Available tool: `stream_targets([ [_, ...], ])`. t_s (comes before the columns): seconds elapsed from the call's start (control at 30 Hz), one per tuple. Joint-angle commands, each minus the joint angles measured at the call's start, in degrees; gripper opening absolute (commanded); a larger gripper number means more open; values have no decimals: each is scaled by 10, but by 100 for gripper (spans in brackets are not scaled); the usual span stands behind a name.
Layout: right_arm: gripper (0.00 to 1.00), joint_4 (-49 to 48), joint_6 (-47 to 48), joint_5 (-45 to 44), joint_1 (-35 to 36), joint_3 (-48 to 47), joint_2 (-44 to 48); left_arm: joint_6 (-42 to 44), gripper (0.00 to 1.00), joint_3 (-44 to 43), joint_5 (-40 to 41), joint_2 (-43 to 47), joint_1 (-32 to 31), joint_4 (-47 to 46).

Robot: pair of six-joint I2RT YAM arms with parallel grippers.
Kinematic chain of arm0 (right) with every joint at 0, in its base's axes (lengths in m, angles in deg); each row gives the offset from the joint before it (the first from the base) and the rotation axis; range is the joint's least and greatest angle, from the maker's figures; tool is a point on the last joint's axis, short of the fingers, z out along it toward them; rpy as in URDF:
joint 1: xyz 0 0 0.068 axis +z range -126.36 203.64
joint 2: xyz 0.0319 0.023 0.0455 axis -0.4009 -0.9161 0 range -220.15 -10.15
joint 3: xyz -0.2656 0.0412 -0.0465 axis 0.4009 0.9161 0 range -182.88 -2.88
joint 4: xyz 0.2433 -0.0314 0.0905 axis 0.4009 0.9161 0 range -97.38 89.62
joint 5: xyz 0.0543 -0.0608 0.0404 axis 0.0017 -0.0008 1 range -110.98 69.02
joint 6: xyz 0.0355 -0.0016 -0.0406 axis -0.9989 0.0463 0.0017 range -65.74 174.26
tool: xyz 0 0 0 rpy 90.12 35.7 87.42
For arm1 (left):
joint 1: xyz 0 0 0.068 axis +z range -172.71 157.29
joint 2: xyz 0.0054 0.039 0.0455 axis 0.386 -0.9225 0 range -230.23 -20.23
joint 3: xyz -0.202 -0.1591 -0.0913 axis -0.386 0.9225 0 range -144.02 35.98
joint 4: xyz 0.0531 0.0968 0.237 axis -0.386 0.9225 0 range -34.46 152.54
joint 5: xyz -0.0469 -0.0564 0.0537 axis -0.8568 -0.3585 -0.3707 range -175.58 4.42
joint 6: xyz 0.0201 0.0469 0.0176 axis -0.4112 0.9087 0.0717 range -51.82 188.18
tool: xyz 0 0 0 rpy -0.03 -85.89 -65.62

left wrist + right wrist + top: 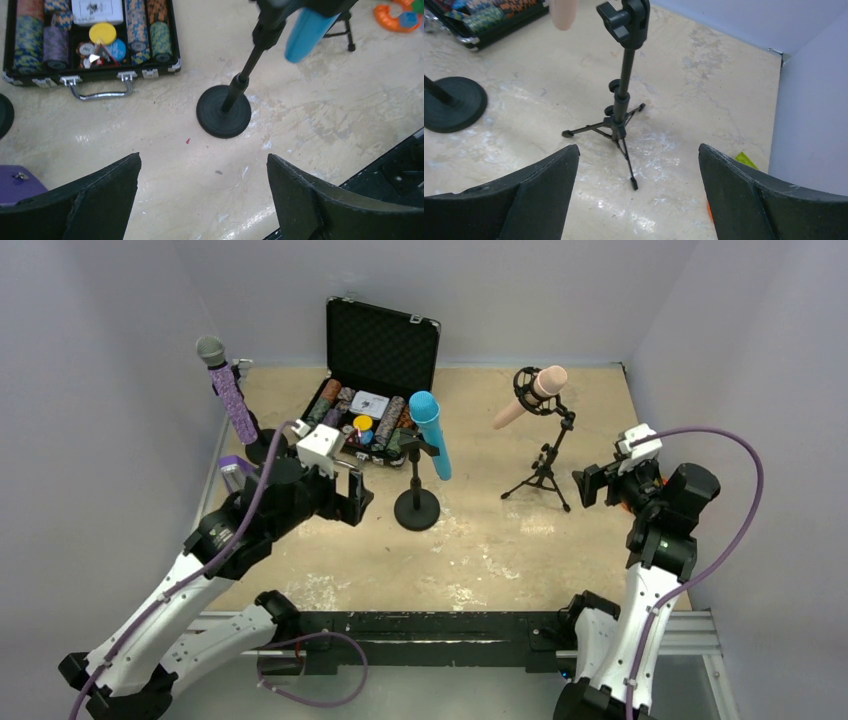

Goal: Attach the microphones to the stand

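Above tabletop (pixel 325 115), left gripper (pixel 202 157) and right gripper (pixel 638 147) both spread wide, empty.

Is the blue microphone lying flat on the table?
No, the blue microphone is held up, tilted, in the clip of the round-base stand.

a lab test cell: bare grey walls (pixel 90 360), scuffed tabletop (pixel 480 550).

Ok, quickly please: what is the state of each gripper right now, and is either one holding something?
Left gripper: open, holding nothing.
Right gripper: open, holding nothing.
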Motion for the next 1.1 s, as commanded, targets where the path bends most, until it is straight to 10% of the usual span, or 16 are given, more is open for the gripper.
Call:
stream_targets([
  [0.0, 93, 116, -45, 14, -2, -67, 27, 21, 99, -103, -21, 10, 4, 30],
  [0.5, 97, 180, -256, -53, -2, -270, 40, 26, 100, -157, -12, 117, 4, 102],
  [1.07, 99, 148, -289, -65, -2, -264, 45, 13, 100, -134, -9, 138, 4, 98],
])
